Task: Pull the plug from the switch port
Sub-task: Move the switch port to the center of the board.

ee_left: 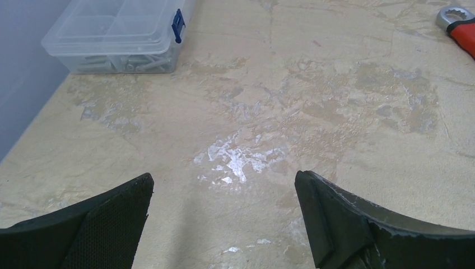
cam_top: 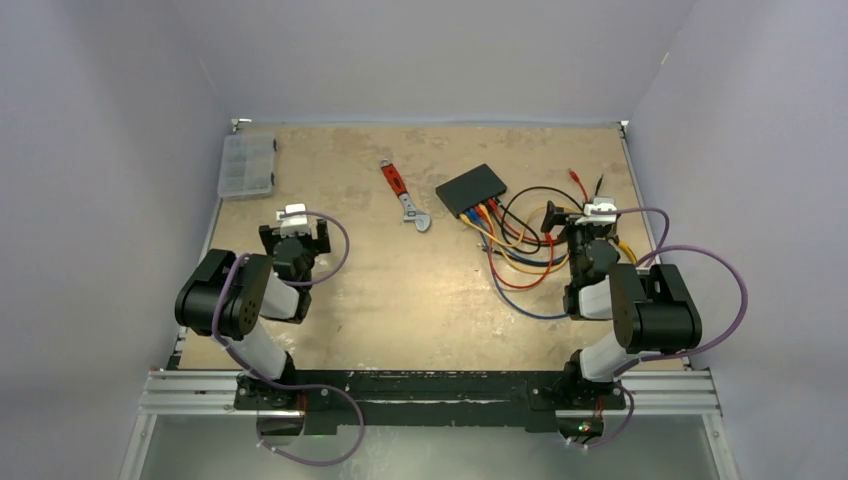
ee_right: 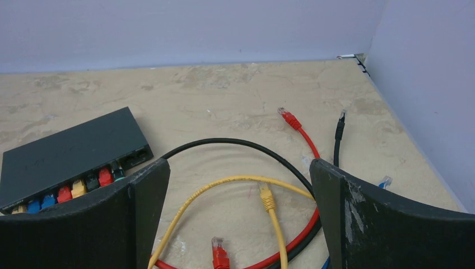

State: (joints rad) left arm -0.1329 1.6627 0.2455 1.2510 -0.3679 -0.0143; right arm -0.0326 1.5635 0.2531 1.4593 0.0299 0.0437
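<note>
Nearest the right wrist camera, the right gripper stood wide, with nothing between its black fingers. Beyond them the switch lay flat on the table at the left. A row of coloured plugs sat along its near edge, and this view showed them plainly. A loose red plug end and a loose black plug end lay to the right.

The left wrist view showed the left gripper equally wide above the tabletop. The clear compartment box was ahead-left and the wrench at top right.

The overhead view showed the cables looping from the switch toward the right gripper, well apart from the left.
</note>
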